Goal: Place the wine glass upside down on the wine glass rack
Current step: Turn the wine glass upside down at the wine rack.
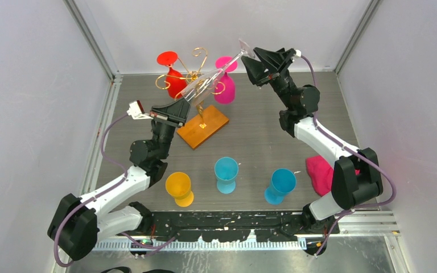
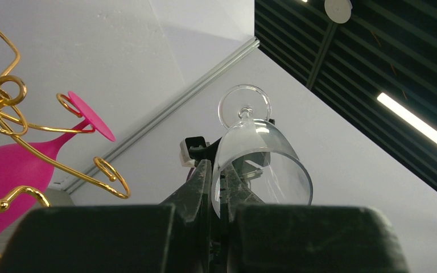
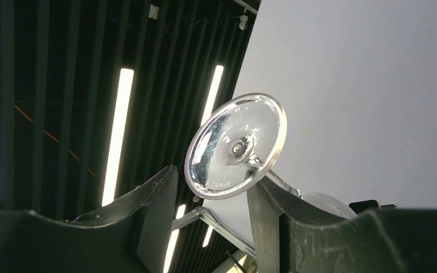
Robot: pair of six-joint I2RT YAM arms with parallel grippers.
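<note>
Left gripper [image 1: 183,105] was clamped on the wine glass [image 1: 210,79]: in the left wrist view its jaws sat pressed together on the wall of the clear bowl at the rim [image 2: 262,165], one finger inside and one outside. Right gripper [image 1: 251,57] had its jaws apart. In the right wrist view the two fingers [image 3: 159,199] stood either side of the round foot's edge, with a gap on the left side. Contact on the right side could not be told.

Position: glass held in the air, tilted, foot up and toward the right arm, bowl down and toward the left arm. It crossed in front of the wine glass rack [image 1: 203,126] in the top view. It was not on any scroll arm.

Rack carried a red glass [image 1: 170,77] and a pink glass [image 1: 226,85], both hung upside down. Gold arms [image 2: 11,114] showed left of the bowl in the left wrist view.

Step in hand, as judged: handover, left arm presenting the glass, right arm taking it at the foot.

Next move calls for:
- right jaws to shut firmly on the foot's edge
- left jaws to let go of the rim only after that
- right arm to slide the stem into a free scroll, foot resting on top, bowl hanging down

Risk: thin glass wall under a hard clamp, and a smooth foot that may slip
</note>
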